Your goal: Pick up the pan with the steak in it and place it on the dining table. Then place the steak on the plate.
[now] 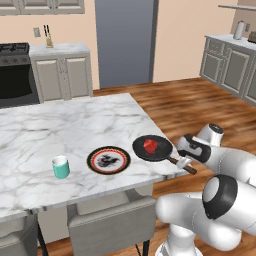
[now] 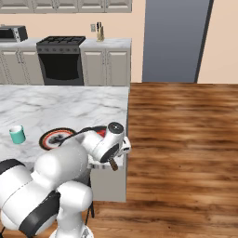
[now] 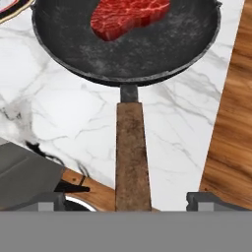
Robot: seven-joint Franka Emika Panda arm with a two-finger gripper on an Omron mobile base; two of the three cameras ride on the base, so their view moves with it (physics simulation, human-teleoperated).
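The pan (image 1: 152,148) is sitting on the dining table (image 1: 75,127) near its corner, just ahead of the gripper (image 1: 184,162), with its handle (image 3: 132,157) pointing back toward the tool and lying between the two spread fingertips (image 3: 51,201) (touching neither, as far as the hand view shows). The steak (image 1: 150,146) is lying in the pan, beyond the handle. The plate (image 1: 108,160) is resting on the table just beside the pan, farther from the gripper. The cup (image 1: 61,167) is standing past the plate, well apart from the tool.
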